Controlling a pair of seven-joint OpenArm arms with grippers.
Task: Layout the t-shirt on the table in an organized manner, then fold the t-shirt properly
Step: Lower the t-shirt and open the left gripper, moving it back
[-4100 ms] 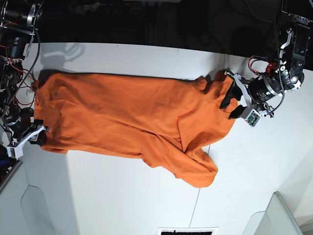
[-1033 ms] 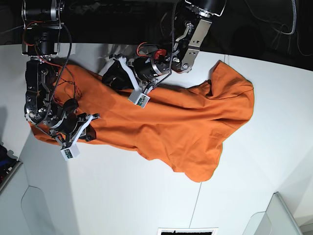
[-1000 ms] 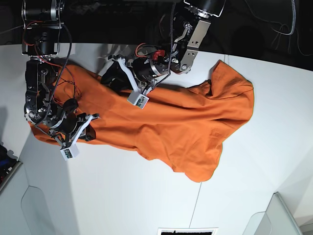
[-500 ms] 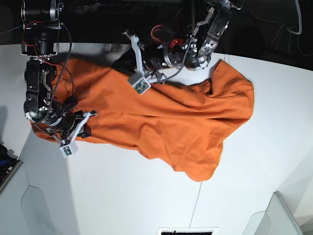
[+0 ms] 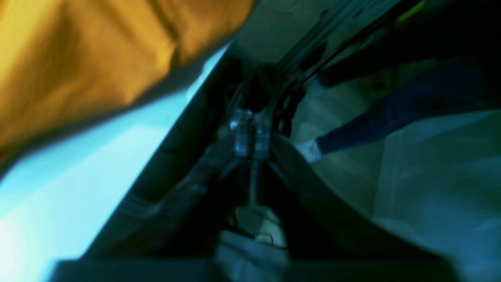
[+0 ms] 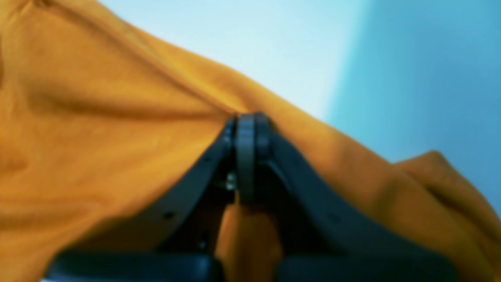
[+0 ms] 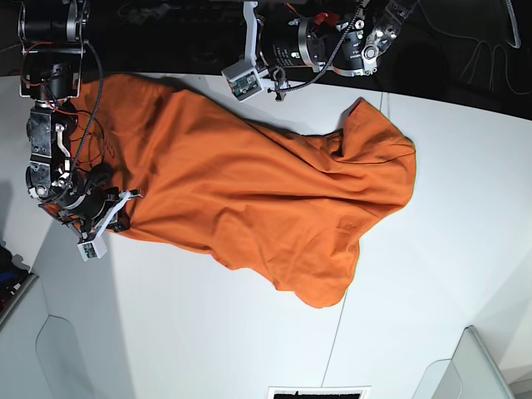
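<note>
The orange t-shirt lies crumpled in a slant across the white table, one end near the far-left corner and one lobe hanging toward the front. At its left hem, my right gripper is shut on a pinch of t-shirt cloth. The left arm hovers over the table's far edge. In the blurred left wrist view, my left gripper has its tips close together with nothing between them. It is beside the t-shirt and apart from it.
A thin dark seam runs along the table from front to back. Grey bins stand at the front-left and front-right corners. Beyond the far edge lie darkness and cables.
The left arm has swung up and back past the far edge and off the cloth. The shirt's upper-left part now reaches the far-left corner. The right gripper shifted slightly left with the hem.
</note>
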